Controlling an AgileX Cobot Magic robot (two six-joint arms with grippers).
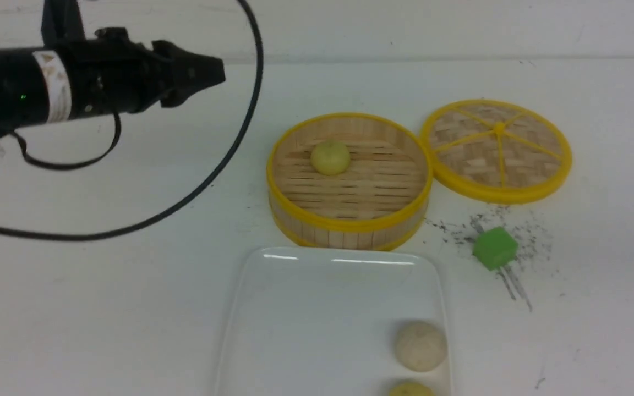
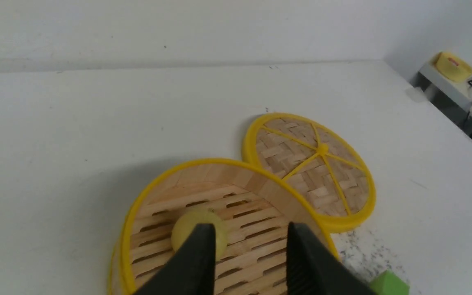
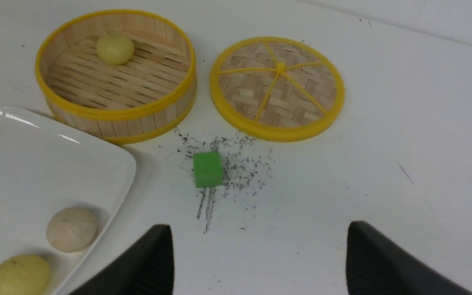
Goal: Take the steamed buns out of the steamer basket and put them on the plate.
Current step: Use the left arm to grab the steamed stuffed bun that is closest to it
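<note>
Nearly emptied: one bun left in the steamer

Seemingly the last transfer is in hand. A yellow bun (image 1: pixel 330 157) sits on the slatted floor of the steamer basket (image 1: pixel 350 223), toward its far wall. An off-white bun (image 1: pixel 420 345) and a second yellow bun (image 1: pixel 410 389) lie close together at the near right corner of the plate (image 1: pixel 306 319), which leaves most of its surface free for the third. The plate stands just in front of the basket, so the carry is short. The lid (image 1: pixel 496 148) lies flat on the table (image 1: pixel 102 286) just beside the basket, leaving the opening clear from above. The left end effector (image 2: pixel 247 231) is held above and to the left of the basket and points toward the bun. It is released and empty, its fingers parted, probably to straddle the bun. The right end effector (image 3: pixel 258 227) hangs spread wide over the table near the green cube (image 3: pixel 207 169), grasping nothing and apart from the work.
</note>
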